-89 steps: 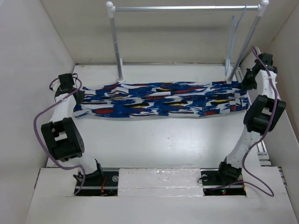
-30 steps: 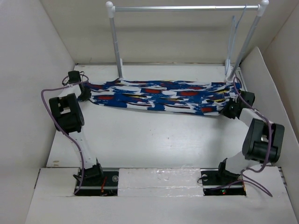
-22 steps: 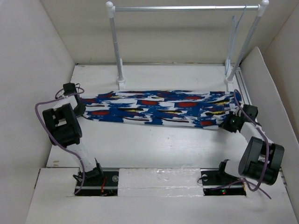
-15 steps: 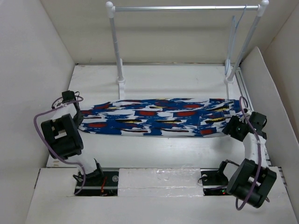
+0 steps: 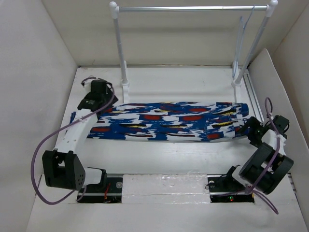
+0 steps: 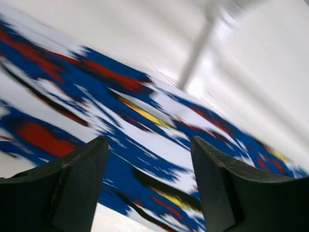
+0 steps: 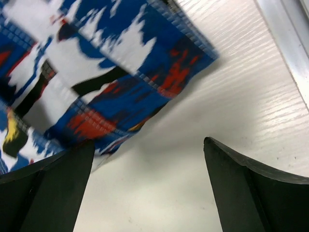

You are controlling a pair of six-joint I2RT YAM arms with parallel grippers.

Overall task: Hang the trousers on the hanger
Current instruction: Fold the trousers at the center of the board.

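The trousers (image 5: 164, 121) lie stretched flat across the table, blue with white, red and black streaks. My left gripper (image 5: 89, 104) hovers over their left part, open. In the left wrist view the patterned trousers (image 6: 145, 121) fill the space under the left gripper (image 6: 148, 142), with nothing between its fingers. My right gripper (image 5: 246, 128) stands open just off the trousers' right end. The right wrist view has that cloth end (image 7: 96, 63) at upper left and bare table between the right gripper's (image 7: 148, 142) fingers. The hanger (image 5: 243, 34) hangs from the rail at the far right.
A white-posted rack with a metal rail (image 5: 193, 8) stands behind the trousers; one post (image 6: 195, 55) appears blurred in the left wrist view. White walls close in both sides. A metal track (image 5: 253, 96) runs along the table's right edge (image 7: 285, 43).
Both grippers have opened and let go of the trousers, which came nearer and now lie flat. The left gripper rose and swung right over the cloth; the right drew back off its end.
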